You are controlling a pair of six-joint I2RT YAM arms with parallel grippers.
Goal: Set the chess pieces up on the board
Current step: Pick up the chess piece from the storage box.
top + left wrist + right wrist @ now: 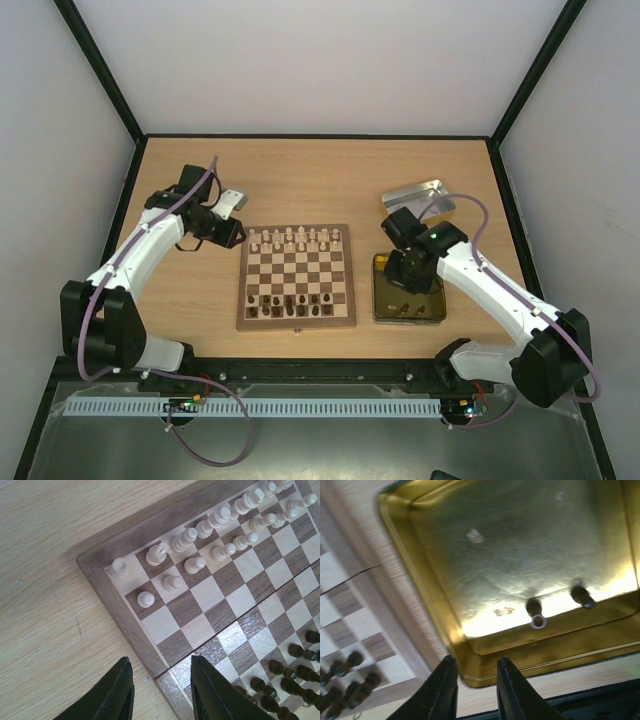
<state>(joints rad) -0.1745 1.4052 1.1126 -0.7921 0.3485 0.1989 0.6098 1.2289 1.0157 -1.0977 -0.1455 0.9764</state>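
The board lies mid-table. Cream chess pieces fill its far two rows and dark ones stand along its near rows. My left gripper hovers at the board's far-left corner. In the left wrist view it is open and empty, straddling the board's border, with cream pieces ahead. My right gripper is open and empty above a corner of the gold tin. Two dark pieces lie inside that tin.
The gold tin sits just right of the board, under the right arm. A silver tin lid lies beyond it at the back right. Black frame posts and white walls enclose the table.
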